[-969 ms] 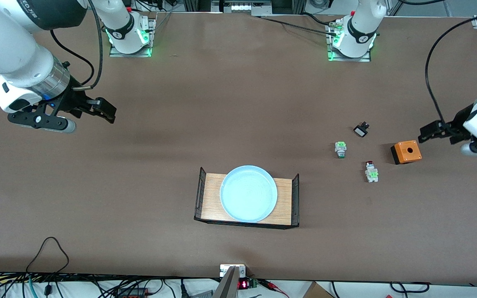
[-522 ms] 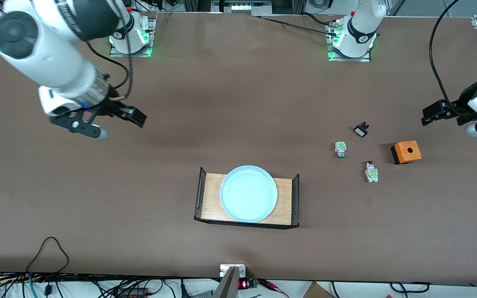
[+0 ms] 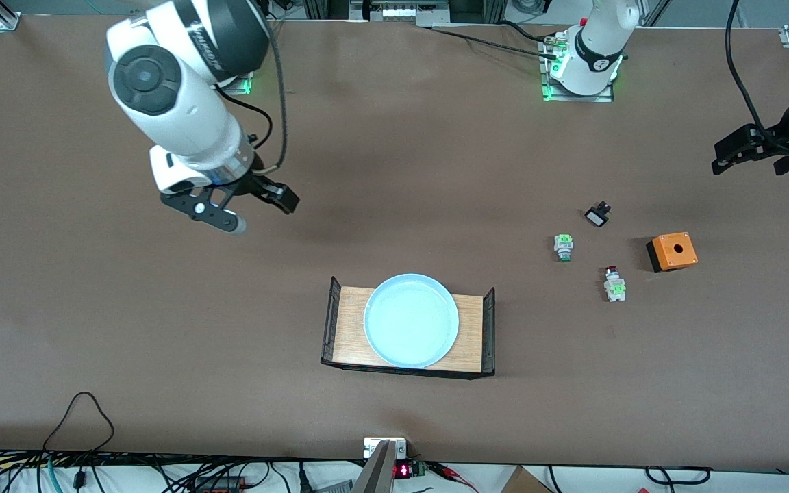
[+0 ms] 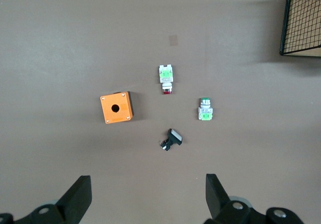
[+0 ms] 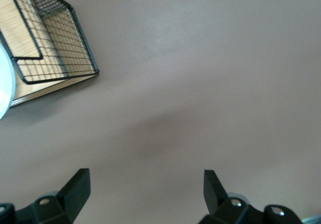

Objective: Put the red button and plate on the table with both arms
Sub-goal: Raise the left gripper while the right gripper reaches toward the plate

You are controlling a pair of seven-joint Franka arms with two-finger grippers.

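Note:
The red button (image 3: 614, 284) lies on the brown table (image 3: 394, 171), its dark red cap toward the robots' bases, beside the orange box. It also shows in the left wrist view (image 4: 166, 78). The pale blue plate (image 3: 411, 320) rests on the light-wood tray (image 3: 350, 329); its rim shows in the right wrist view (image 5: 4, 83). My right gripper (image 3: 283, 198) is open and empty over bare table, off the tray's corner (image 5: 145, 179). My left gripper (image 3: 727, 154) is open and empty at the left arm's end of the table, above the buttons (image 4: 148, 184).
A green-capped switch (image 3: 563, 246) (image 4: 205, 109), a small black part (image 3: 597, 216) (image 4: 171, 139) and an orange box with a hole (image 3: 672, 251) (image 4: 116, 108) lie round the red button. The tray's black wire ends (image 5: 55, 43) stand upright. Cables run along the table's near edge.
My right arm has swung from its end of the table toward the middle, closer to the tray. My left gripper has drawn back from the orange box toward the bases. Objects have not moved.

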